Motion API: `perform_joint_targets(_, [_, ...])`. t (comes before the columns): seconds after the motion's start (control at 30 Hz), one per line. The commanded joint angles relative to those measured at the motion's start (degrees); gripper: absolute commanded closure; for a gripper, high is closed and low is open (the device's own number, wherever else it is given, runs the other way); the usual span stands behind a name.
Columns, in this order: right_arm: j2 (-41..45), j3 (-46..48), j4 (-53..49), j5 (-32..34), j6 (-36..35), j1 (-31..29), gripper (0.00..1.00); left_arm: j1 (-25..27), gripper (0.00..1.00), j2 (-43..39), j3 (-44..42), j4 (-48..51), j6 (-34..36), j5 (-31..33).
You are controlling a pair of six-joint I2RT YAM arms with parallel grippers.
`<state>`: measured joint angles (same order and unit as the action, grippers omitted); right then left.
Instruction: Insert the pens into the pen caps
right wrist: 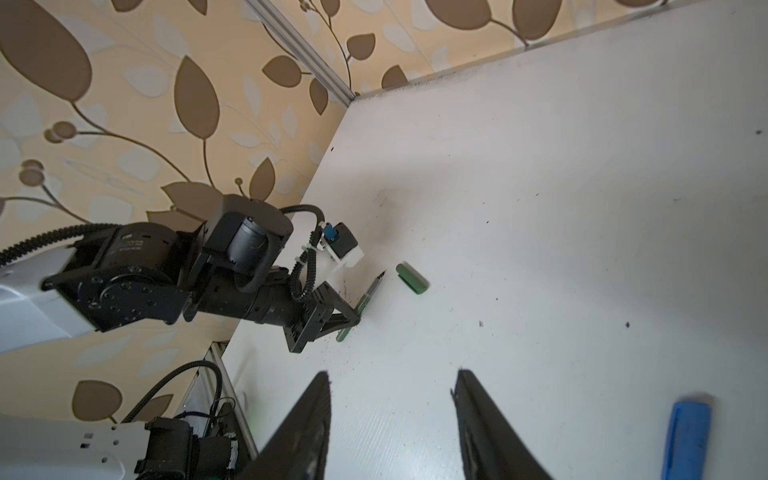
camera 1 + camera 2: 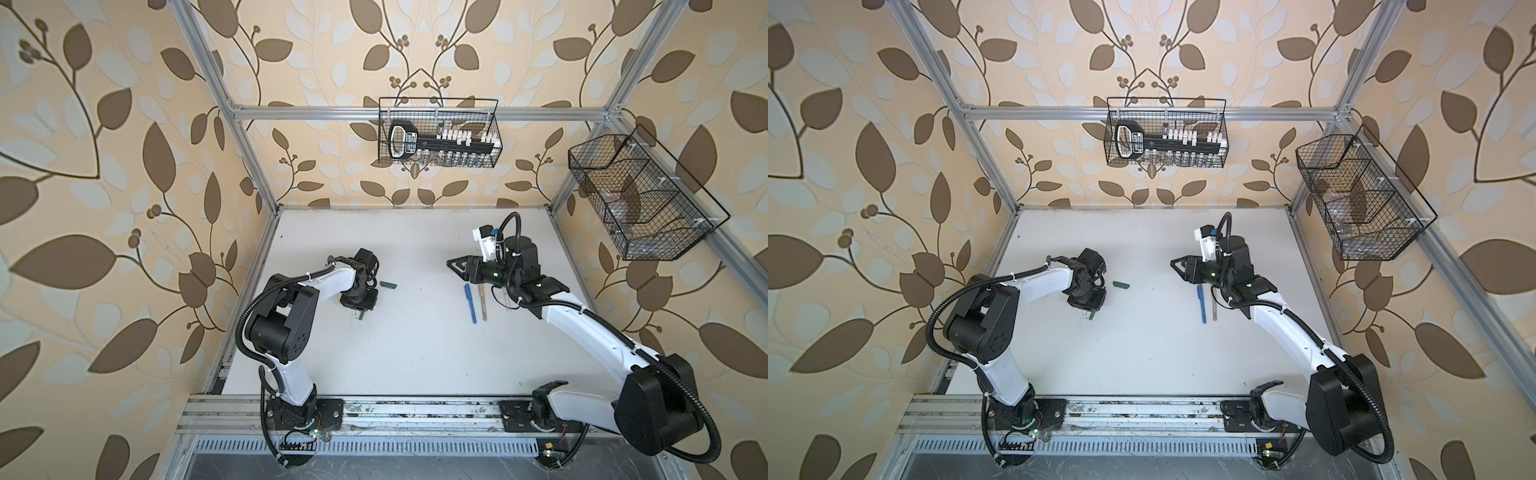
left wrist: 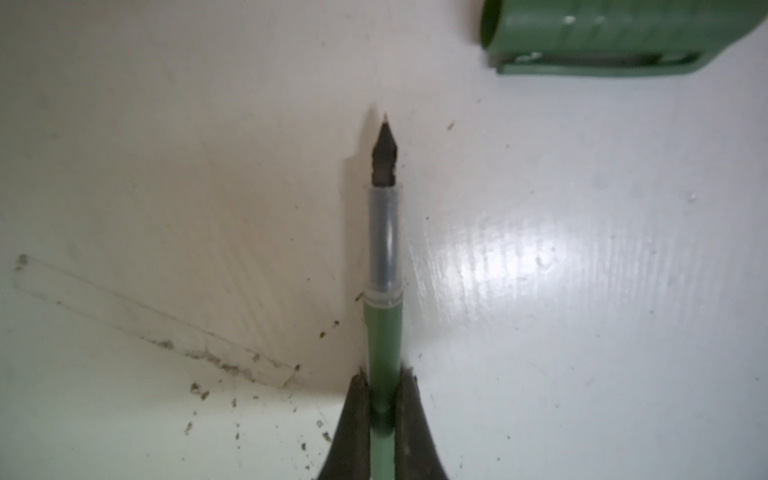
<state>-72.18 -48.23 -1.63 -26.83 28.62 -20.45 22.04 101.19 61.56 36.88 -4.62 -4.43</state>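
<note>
In left tool sits slim, seemingly plastic pen.

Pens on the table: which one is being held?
The slim green plastic pen, clamped between the fingers of the left gripper; the blue pen and tan pen lie loose on the table.

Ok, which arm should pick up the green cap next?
Right, probably. The right gripper is open, empty and pointed toward the green cap; the left gripper is shut on the green pen.
</note>
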Motion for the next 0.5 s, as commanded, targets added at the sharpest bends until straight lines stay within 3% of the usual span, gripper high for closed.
perform_joint_targets(0.0, [-2.4,2.4,2.5,3.2,2.8,-3.8,0.49,0.3,1.0,-4.4,-0.6,-2.1,0.0,-7.0])
perform_joint_targets(0.27, [-9.0,5.0,14.0,-1.1,8.2,-8.4,0.45,4.4,1.0,-16.6,-8.0,-21.2,-3.6,-20.5])
perform_joint_targets(0.47, [-11.4,4.4,18.7,-1.9,9.3,-11.4,0.44,9.1,1.0,-18.3,-11.3,-28.3,-4.0,-24.3])
